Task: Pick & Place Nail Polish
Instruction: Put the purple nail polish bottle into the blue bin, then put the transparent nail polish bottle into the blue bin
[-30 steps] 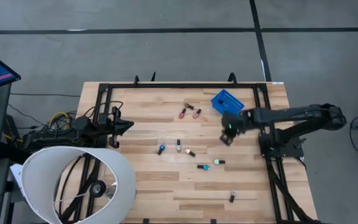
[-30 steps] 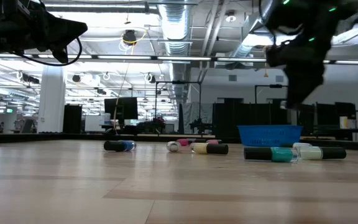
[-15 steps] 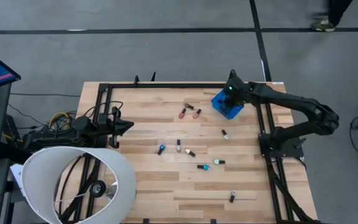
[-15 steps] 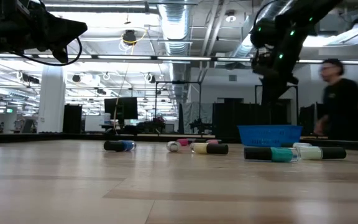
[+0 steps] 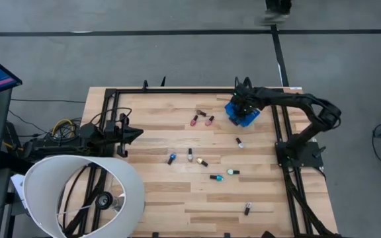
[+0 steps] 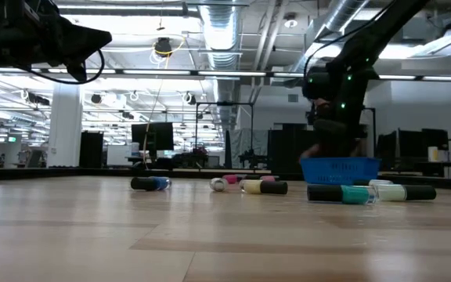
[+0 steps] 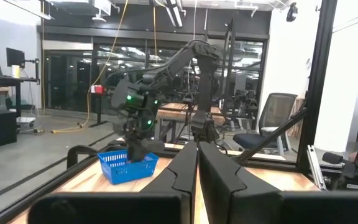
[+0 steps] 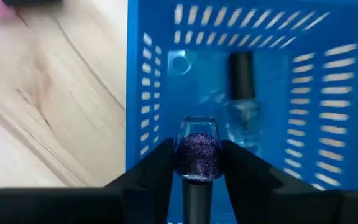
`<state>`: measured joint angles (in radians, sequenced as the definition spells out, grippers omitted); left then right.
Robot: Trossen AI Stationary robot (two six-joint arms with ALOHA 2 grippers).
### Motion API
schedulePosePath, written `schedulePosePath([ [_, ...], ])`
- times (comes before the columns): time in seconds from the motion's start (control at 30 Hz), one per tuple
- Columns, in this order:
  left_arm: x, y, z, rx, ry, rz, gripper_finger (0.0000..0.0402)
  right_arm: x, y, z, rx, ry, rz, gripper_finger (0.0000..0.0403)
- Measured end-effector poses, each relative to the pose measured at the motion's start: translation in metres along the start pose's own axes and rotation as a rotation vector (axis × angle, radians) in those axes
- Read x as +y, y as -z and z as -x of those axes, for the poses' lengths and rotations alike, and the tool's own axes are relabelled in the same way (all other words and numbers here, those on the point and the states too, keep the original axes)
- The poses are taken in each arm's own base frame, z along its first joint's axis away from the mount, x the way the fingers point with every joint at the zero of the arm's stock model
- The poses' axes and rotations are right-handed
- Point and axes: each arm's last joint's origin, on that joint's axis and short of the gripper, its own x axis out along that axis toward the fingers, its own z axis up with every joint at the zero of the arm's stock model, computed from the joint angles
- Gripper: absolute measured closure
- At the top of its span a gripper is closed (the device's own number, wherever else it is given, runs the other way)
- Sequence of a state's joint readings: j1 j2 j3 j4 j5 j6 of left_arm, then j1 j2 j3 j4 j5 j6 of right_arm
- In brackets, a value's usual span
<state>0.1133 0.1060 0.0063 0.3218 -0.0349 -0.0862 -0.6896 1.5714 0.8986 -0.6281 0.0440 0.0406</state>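
Bottles in all: twelve nail polish bottles can be counted.
On the table: ten lie on their sides on the wooden table.
Far group: three, two pink bottles side by side and a dark bottle just beyond them.
Middle group: three, a blue bottle, a pale bottle and a dark-capped bottle.
Right of middle: one lone bottle, near side of the bin.
Nearer pair: a teal bottle and a pale-green bottle.
Near edge: one dark bottle, well apart from the rest.
Bins: one blue bin, at the far right of the table.
In the bin: one clear bottle with a dark cap, lying on the floor of the bin.
Held: one purple glitter bottle, clamped by its sides between the fingers of the right gripper, above the bin's opening.
Right gripper place: over the blue bin, at the far right.
Left gripper: one, waiting at the left side of the table, its fingers pressed together and empty.
Change over the last second: the right gripper was over the table near the lone bottle, then at the bin's far edge, and is now over the bin.
Unchanged: the bottles on the table and the left arm.
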Motion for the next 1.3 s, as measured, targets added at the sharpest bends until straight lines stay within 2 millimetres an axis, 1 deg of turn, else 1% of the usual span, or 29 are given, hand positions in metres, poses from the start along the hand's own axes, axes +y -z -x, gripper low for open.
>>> schedulePosePath([
  [0.13, 0.0, 0.001, 0.0, 0.006, 0.0, 0.0, 0.039, 0.0, 0.0, -0.006, 0.017, -0.017, 0.016, 0.0284],
  [0.27, 0.0, 0.0, 0.0, 0.004, 0.0, 0.0, 0.039, -0.001, -0.001, -0.005, 0.006, -0.019, 0.036, 0.0276],
  [0.33, 0.0, 0.0, 0.0, 0.004, 0.0, 0.0, 0.039, -0.003, -0.001, -0.003, 0.006, -0.019, 0.031, 0.0265],
  [0.43, 0.0, 0.0, 0.0, 0.003, 0.0, 0.0, 0.039, -0.004, 0.0, 0.001, 0.001, -0.03, 0.023, 0.0239],
  [0.6, 0.0, 0.0, 0.0, -0.002, 0.001, 0.0, 0.039, -0.005, 0.002, 0.014, -0.025, -0.043, -0.022, 0.0184],
  [0.67, 0.0, 0.0, 0.0, -0.004, 0.001, 0.0, 0.039, -0.004, 0.004, 0.026, -0.019, -0.061, -0.052, 0.0169],
  [0.73, 0.0, 0.0, 0.0, -0.004, 0.002, 0.0, 0.039, 0.0, 0.008, 0.044, -0.005, -0.081, -0.1, 0.0162],
  [0.8, 0.0, 0.0, 0.0, -0.005, 0.002, 0.0, 0.039, 0.008, 0.015, 0.063, 0.025, -0.108, -0.192, 0.016],
  [0.9, 0.0, -0.001, 0.0, -0.008, 0.002, 0.0, 0.039, 0.024, 0.035, 0.085, 0.127, -0.156, -0.362, 0.0162],
  [1.0, 0.0, -0.001, 0.0, -0.01, 0.006, 0.0, 0.039, 0.048, 0.059, 0.105, 0.204, -0.163, -0.407, 0.0165],
  [1.13, 0.0, -0.001, 0.0, -0.011, 0.005, 0.0, 0.039, 0.087, 0.088, 0.122, 0.244, -0.152, -0.461, 0.0164],
  [1.3, 0.0, -0.001, 0.0, -0.012, 0.005, 0.0, 0.039, 0.134, 0.124, 0.134, 0.294, -0.168, -0.562, 0.0163],
])
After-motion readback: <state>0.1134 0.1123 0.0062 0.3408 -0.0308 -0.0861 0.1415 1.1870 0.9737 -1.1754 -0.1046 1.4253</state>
